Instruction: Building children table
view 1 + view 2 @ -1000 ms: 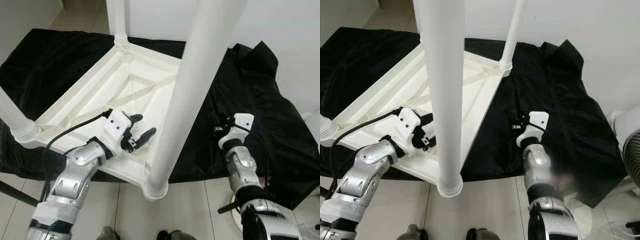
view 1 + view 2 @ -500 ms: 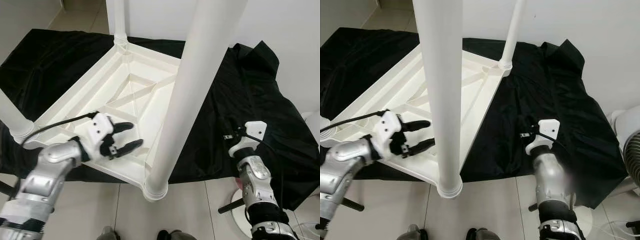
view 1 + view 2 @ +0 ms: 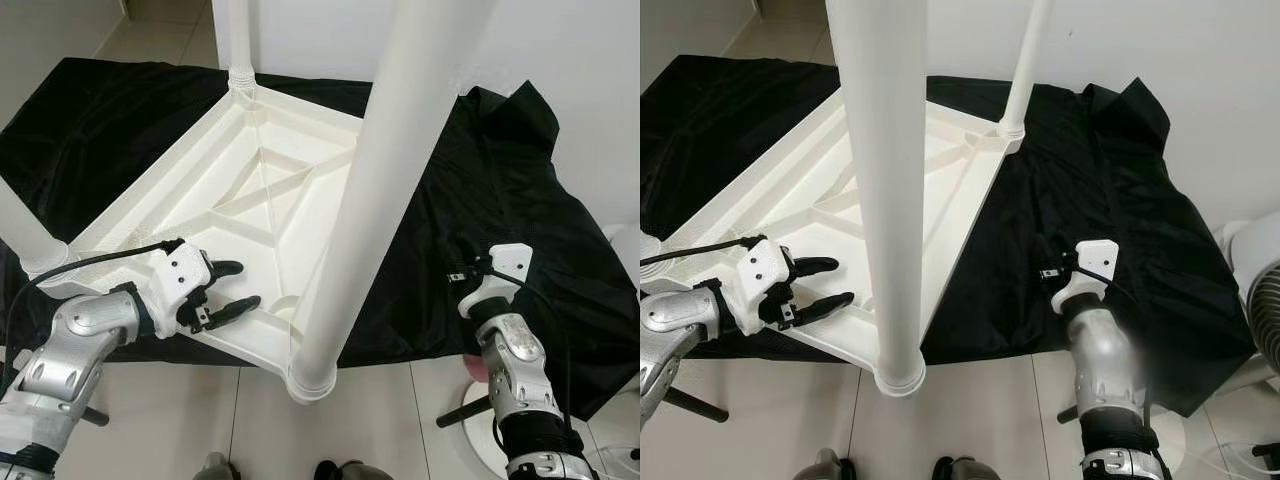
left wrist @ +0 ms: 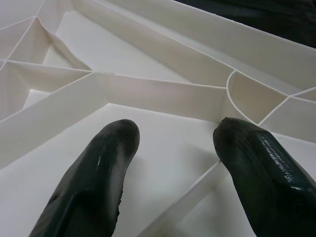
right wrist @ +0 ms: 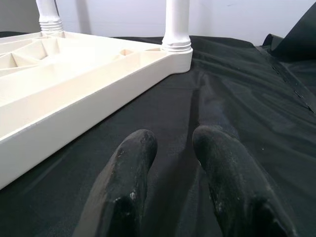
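No text, label, brand, number or sign can be read on anything in these views.

Left gripper [image 3: 228, 288]: two long black fingers, white angular housing, black cable looping at nine o'clock, silver jointed forearm. Right gripper [image 5: 170, 148]: rounded black matte fingers, white wrist block, black cable, silver forearm with black ribbed section.
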{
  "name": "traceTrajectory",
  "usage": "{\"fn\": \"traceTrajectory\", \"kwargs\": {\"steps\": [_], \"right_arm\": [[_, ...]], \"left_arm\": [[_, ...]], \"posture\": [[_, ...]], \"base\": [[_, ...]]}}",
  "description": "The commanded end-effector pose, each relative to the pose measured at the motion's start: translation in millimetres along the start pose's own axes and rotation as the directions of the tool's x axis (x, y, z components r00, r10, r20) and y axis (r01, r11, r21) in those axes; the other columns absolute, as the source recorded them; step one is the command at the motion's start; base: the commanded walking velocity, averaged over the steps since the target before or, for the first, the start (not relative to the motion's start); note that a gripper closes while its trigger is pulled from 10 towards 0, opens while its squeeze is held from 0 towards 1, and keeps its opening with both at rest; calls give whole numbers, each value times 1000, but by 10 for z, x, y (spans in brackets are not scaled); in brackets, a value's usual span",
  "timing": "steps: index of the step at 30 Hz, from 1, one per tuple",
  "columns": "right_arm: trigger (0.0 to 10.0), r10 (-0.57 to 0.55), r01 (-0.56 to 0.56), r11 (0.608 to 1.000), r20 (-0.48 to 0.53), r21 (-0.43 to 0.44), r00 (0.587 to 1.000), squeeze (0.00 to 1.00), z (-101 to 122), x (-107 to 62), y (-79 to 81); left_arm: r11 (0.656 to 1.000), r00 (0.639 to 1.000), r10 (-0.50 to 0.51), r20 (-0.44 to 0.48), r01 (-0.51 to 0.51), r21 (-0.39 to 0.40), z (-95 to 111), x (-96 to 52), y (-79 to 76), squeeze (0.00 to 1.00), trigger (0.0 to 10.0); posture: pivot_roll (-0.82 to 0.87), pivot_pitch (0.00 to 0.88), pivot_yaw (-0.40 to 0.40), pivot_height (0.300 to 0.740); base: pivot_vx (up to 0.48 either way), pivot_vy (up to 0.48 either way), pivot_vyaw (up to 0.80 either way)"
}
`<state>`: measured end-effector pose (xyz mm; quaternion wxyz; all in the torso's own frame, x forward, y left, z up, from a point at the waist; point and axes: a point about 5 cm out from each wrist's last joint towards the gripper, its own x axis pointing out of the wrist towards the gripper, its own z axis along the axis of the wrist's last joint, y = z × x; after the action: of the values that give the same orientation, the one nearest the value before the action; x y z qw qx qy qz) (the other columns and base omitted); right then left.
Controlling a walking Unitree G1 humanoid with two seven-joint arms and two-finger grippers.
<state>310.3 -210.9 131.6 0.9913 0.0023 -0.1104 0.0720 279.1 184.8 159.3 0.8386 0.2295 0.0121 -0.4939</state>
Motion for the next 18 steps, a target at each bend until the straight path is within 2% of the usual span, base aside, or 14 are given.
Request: {"fn": "traceTrajectory", "kwargs": {"steps": [1,5,7,10,18], "right_arm": [[10000,-4,4,1000,-27,-16,1000,0,-24,-51,-46],[10000,-3,2,1000,-35,-19,999,0,-23,-60,-40],[10000,-2,1,1000,-39,-21,999,0,-28,-64,-36],[10000,-5,4,1000,-42,-23,999,0,-32,-74,-41],[10000,-3,2,1000,-50,-23,999,0,-48,-75,-32]], "left_arm": [[963,962,-270,-42,270,-18,-91,-27,-183,0,10000],[960,959,-278,-55,278,-7,-113,-41,-183,0,10000],[963,962,-269,-39,269,7,-83,-62,-151,0,10000],[968,969,-249,-1,249,-18,-16,-120,-75,0,10000],[958,958,-286,12,287,-11,27,-171,-113,0,10000]], "posture": [[9,120,-71,740],[8,123,-71,740],[5,125,-71,740],[9,127,-71,740],[17,135,-71,740]], "base": [[0,0,0],[0,0,0],[0,0,0],[0,0,0],[0,0,0]]}}
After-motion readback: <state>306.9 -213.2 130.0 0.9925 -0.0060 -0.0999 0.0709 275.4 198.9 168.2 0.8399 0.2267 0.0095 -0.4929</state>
